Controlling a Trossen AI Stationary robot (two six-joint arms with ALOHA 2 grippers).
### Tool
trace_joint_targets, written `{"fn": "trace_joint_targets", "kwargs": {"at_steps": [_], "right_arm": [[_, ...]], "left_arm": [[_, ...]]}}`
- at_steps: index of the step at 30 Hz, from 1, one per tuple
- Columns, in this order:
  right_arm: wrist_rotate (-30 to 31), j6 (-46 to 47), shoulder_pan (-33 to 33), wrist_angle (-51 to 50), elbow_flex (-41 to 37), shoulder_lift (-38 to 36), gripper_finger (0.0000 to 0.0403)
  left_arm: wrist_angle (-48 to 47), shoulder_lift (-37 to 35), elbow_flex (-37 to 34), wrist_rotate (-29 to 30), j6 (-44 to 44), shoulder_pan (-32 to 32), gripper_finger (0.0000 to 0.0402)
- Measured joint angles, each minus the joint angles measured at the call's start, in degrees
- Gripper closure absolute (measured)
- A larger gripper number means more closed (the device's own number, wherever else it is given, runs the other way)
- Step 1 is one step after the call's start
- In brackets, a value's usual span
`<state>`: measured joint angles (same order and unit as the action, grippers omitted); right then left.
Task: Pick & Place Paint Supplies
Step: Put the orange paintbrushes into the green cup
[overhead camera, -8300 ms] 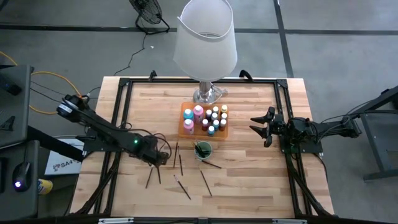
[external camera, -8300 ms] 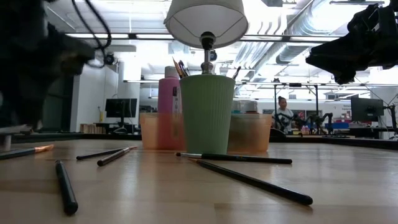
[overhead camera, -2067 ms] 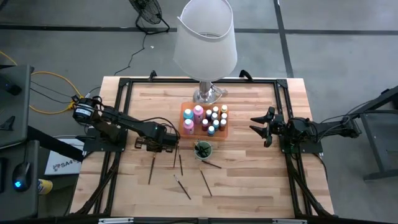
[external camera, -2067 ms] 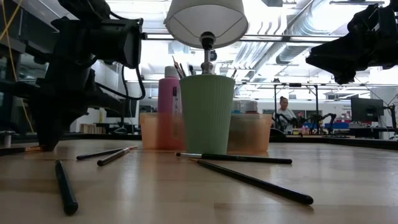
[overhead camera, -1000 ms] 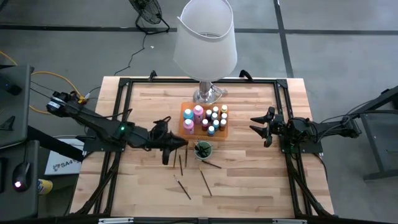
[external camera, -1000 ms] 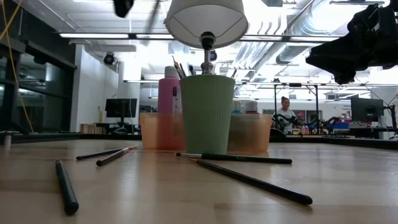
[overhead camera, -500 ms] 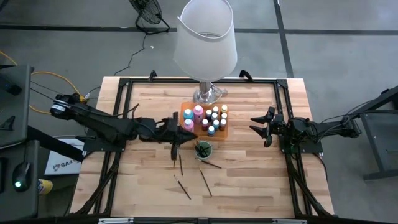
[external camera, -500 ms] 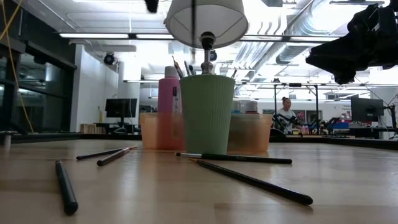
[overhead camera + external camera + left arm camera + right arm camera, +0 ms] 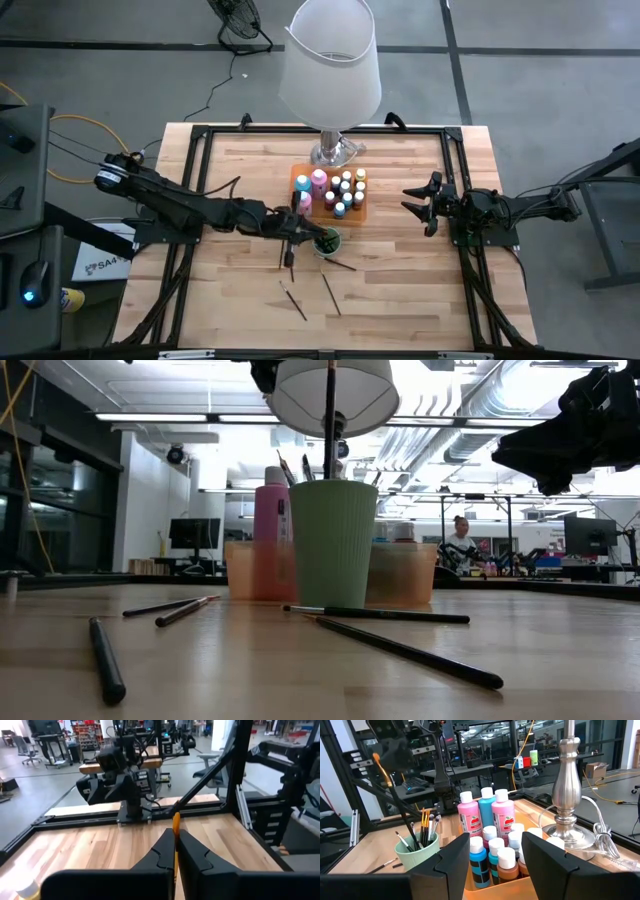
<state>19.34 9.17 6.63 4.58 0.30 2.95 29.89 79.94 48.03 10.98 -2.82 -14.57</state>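
Observation:
A green ribbed cup (image 9: 326,241) (image 9: 333,545) (image 9: 417,852) holding several brushes stands in front of an orange tray of paint bottles (image 9: 330,192) (image 9: 495,845). My left gripper (image 9: 303,233) (image 9: 175,832) hovers beside the cup's left rim, shut on a dark-handled brush (image 9: 330,420). This brush stands nearly upright with its lower end at the cup's mouth. Several more brushes (image 9: 294,300) lie flat on the table in front of the cup. My right gripper (image 9: 420,205) waits open at the table's right side, touching nothing. My left gripper pinches the brush between its two fingers near the upper, orange-tipped end (image 9: 176,820), with the fingers lying across the handle. The orange tip sticks out past the fingertips. The dark handle (image 9: 400,805) hangs below, lifted clear of the table, its lower end reaching the cup's mouth.
A big lamp with a white shade (image 9: 330,60) stands on its metal base (image 9: 335,152) behind the tray, and the shade overhangs the tray. One brush (image 9: 340,264) lies against the cup's foot. A black frame (image 9: 200,190) runs along the table's edges.
My left gripper has carried the brush toward the table's right, from over the loose brushes to the cup. The brush, picked up from the table, now stands upright over the cup with its lower end at the mouth. The fingers have closed on it.

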Motion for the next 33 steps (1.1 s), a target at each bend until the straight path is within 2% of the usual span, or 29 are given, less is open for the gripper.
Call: {"fn": "trace_joint_targets", "kwargs": {"at_steps": [6, 15, 33], "right_arm": [[-0.01, 0.00, -0.01, -0.02, 0.01, 0.00, 0.0229], [0.00, 0.00, -0.01, -0.02, 0.01, -0.01, 0.0229], [-0.01, 0.00, 0.00, -0.04, 0.00, 0.01, 0.0229]], "left_arm": [[-0.54, 1.76, 0.00, 0.00, 0.01, 0.00, 0.0383], [-2.84, 4.63, 0.00, 0.05, 0.03, 0.00, 0.0379], [-3.58, 4.77, 0.00, 1.07, -1.65, 1.07, 0.0377]]}}
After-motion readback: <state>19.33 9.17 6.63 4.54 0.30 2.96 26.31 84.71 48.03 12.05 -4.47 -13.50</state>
